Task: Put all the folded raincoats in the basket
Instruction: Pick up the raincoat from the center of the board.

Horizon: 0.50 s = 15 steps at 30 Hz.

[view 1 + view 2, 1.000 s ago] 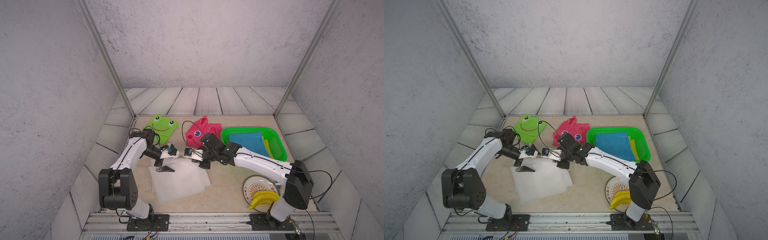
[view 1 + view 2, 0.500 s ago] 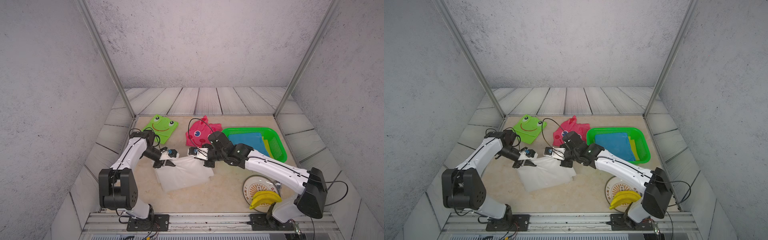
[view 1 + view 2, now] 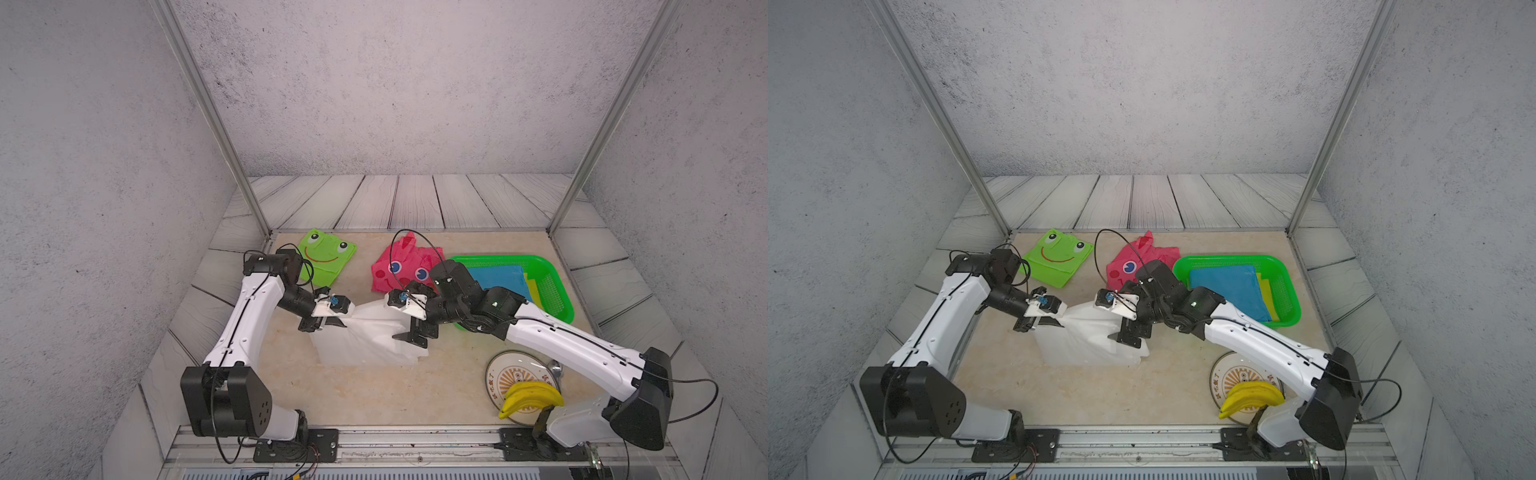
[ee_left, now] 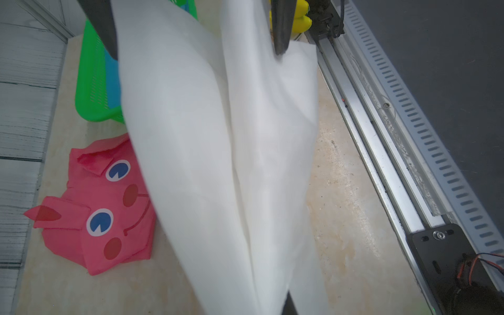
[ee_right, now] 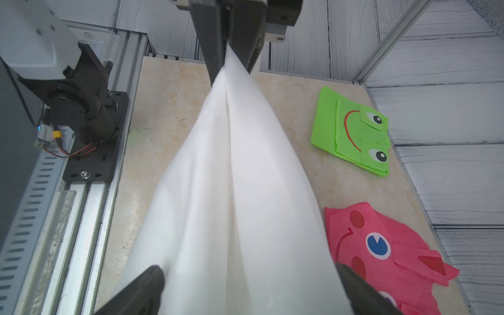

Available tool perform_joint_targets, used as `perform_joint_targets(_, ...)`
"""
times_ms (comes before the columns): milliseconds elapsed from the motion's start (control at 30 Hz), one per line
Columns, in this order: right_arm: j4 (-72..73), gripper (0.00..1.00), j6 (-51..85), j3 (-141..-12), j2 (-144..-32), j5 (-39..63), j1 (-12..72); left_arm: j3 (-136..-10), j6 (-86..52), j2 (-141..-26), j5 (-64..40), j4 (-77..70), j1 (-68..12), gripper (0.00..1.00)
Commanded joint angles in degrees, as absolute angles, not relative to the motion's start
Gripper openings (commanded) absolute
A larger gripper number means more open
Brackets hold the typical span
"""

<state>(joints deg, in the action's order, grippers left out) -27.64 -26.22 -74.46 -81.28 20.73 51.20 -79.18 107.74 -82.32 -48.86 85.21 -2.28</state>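
Note:
The white folded raincoat (image 3: 370, 336) hangs bunched in the middle of the table, its lower edge on the tabletop. My left gripper (image 3: 332, 322) is shut on the raincoat's upper left corner; the right wrist view shows its jaws pinching the cloth (image 5: 231, 191). My right gripper (image 3: 417, 334) is open at the raincoat's right side, and its fingers (image 5: 141, 289) stand wide apart with the cloth loose between them. The green basket (image 3: 498, 259) sits at the back right, just behind the right arm, holding a folded blue sheet (image 3: 494, 278) and a yellow one (image 3: 530, 284).
A green frog-face raincoat (image 3: 326, 255) and a pink one (image 3: 399, 270) lie at the back of the table. A round plate (image 3: 515, 374) with a yellow banana (image 3: 532, 399) sits at the front right, by the right arm's base. Walls enclose the table.
The raincoat hung from the shut right gripper a second ago. The left gripper shut on it, both grippers lifted and bunched it toward the right, and the right gripper has now opened.

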Motion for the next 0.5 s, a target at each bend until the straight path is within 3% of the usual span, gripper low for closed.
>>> perform_joint_targets(0, -29.87, 1.0, -21.06, -73.13, -81.29, 25.47, 48.97, -81.91, 111.16, -81.98, -54.25, 92.56, -2.45, 0.04)
perform_joint_targets(200, -32.29, 1.0, -19.92, -72.1, -79.01, 38.22, 43.86, -83.96, 102.94, -82.34, -52.32, 87.66, -2.55, 0.04)
perform_joint_targets(300, -31.94, 1.0, -16.42, -70.91, -76.27, 31.98, 40.31, -83.49, 99.14, -82.12, -44.96, 84.51, -2.41, 0.04)
perform_joint_targets(467, -27.5, 1.0, 4.24, -68.47, -77.62, 13.97, 29.51, -83.85, 85.98, -81.19, -36.5, 80.23, -0.31, 0.0)
